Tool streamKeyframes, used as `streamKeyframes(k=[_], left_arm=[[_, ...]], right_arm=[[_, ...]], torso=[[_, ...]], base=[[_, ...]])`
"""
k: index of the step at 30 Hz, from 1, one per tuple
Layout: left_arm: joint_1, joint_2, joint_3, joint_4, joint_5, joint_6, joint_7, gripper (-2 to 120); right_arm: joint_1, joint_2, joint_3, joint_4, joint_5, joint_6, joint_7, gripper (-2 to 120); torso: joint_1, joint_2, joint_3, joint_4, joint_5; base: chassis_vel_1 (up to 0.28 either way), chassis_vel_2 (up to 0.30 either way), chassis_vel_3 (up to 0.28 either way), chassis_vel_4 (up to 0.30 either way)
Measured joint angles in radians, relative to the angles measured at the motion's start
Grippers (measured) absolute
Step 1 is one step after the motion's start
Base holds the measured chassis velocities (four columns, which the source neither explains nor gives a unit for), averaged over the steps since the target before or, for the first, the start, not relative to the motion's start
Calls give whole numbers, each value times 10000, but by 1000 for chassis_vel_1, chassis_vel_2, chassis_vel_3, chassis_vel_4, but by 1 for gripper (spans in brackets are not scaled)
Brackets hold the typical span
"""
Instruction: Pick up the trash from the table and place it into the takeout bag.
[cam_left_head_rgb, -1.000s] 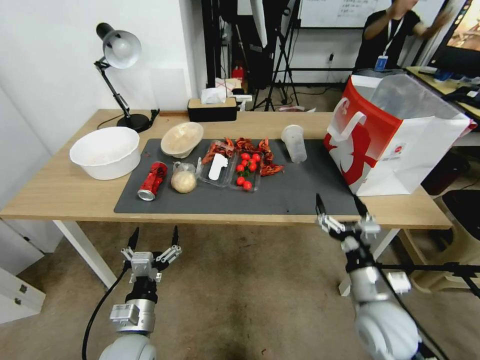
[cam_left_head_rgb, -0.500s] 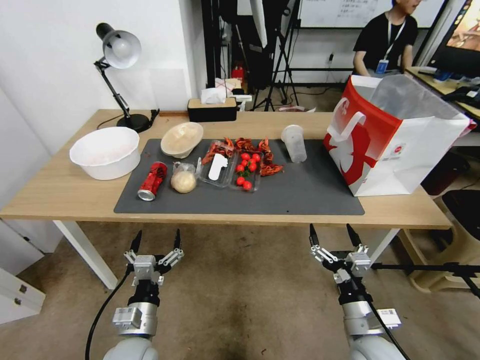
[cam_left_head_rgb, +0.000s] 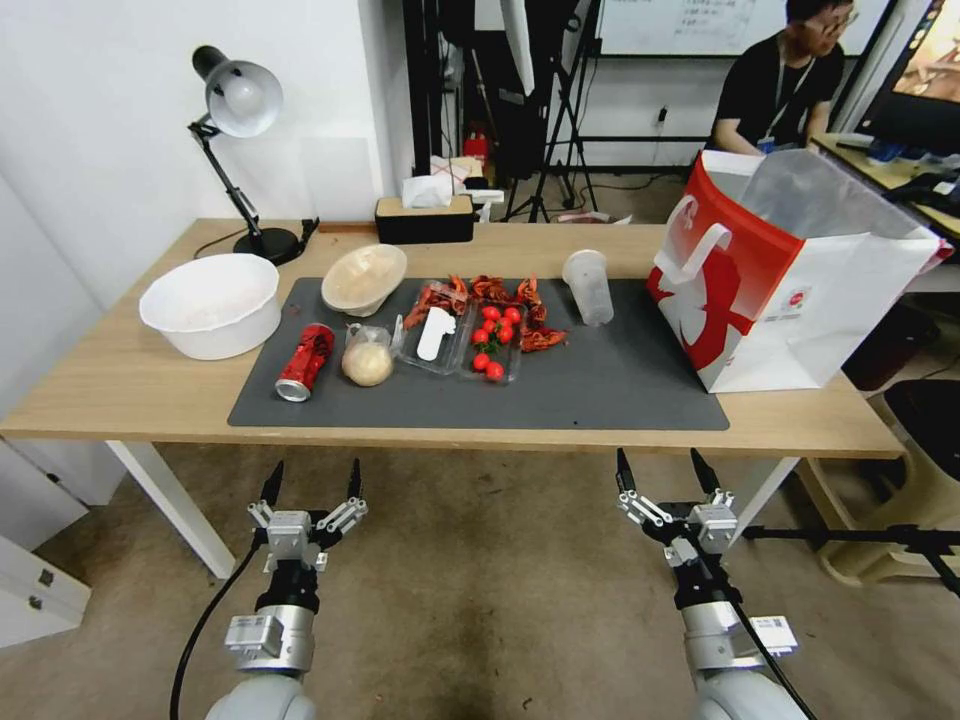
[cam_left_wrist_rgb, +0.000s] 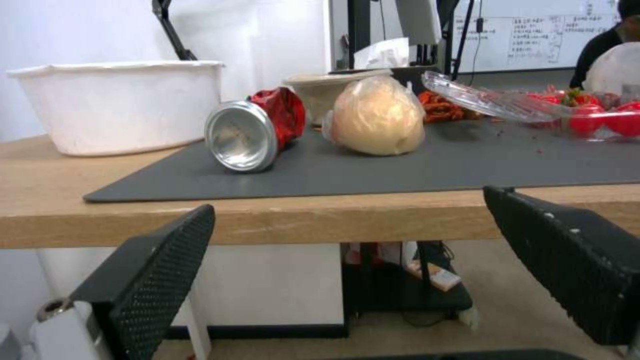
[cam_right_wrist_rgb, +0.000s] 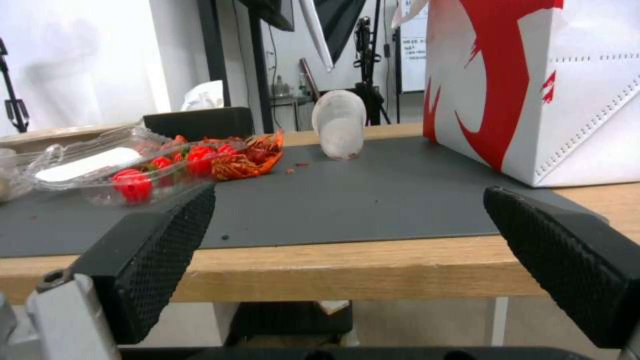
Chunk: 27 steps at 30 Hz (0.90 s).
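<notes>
A long light-wood surface (cam_left_head_rgb: 120, 385) carries a large dark grey mat (cam_left_head_rgb: 600, 385). On the mat's left part lie a crushed red can (cam_left_head_rgb: 306, 361), a clear bag with a beige bun (cam_left_head_rgb: 367, 357) and a shallow beige bowl (cam_left_head_rgb: 364, 278). A clear plastic cup (cam_left_head_rgb: 588, 286) lies farther right. The red-and-white paper takeout bag (cam_left_head_rgb: 790, 280) stands at the mat's right end. Below the mat's near edge, the left hand (cam_left_head_rgb: 311, 485) and right hand (cam_left_head_rgb: 665, 475) hang spread wide.

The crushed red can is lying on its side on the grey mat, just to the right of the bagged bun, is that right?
Not quite. The crushed red can does lie on its side on the grey mat, but it sits to the left of the bagged bun, towards the white bowl. The head view shows this.
</notes>
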Motion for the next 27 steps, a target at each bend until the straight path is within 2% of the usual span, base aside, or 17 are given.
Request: streamKeyframes(k=[10, 14, 17, 18, 21, 22, 26, 27], left_arm=[[-63, -23, 57, 66, -25, 13, 6, 100], [-36, -100, 33, 74, -40, -35, 104, 100], [-39, -118, 16, 69, -42, -52, 150, 100], [-39, -118, 16, 69, -42, -52, 150, 100], [-86, -82, 29, 43, -42, 33, 171, 100], [-86, -82, 29, 43, -42, 33, 171, 100], [-108, -7, 35, -46, -75, 244, 234, 100], [-108, -7, 35, -46, -75, 244, 234, 100]], right_arm=[[85, 103, 1, 3, -38, -118, 54, 100], [403, 80, -243, 273, 259, -871, 52, 100], [1497, 48, -512, 500, 391, -1808, 209, 100], [1497, 48, -512, 500, 391, -1808, 209, 100], [2537, -18, -717, 561, 450, -2871, 455, 100], [2537, -18, -717, 561, 450, -2871, 455, 100], [3336, -159, -907, 549, 712, -4091, 699, 100], [3336, -159, -907, 549, 712, -4091, 699, 100]], torso=[[0, 0, 0, -1, 0], [1, 0, 0, -2, -1], [2, 0, 0, 1, 0], [2, 0, 0, 1, 0], [3, 0, 1, 0, 0], [3, 0, 1, 0, 0], [2, 0, 1, 0, 0], [2, 0, 1, 0, 0]], base=[[0, 0, 0, 0], [0, 0, 0, 0], [0, 0, 0, 0], [0, 0, 0, 0], [0, 0, 0, 0], [0, 0, 0, 0], [0, 0, 0, 0], [0, 0, 0, 0]])
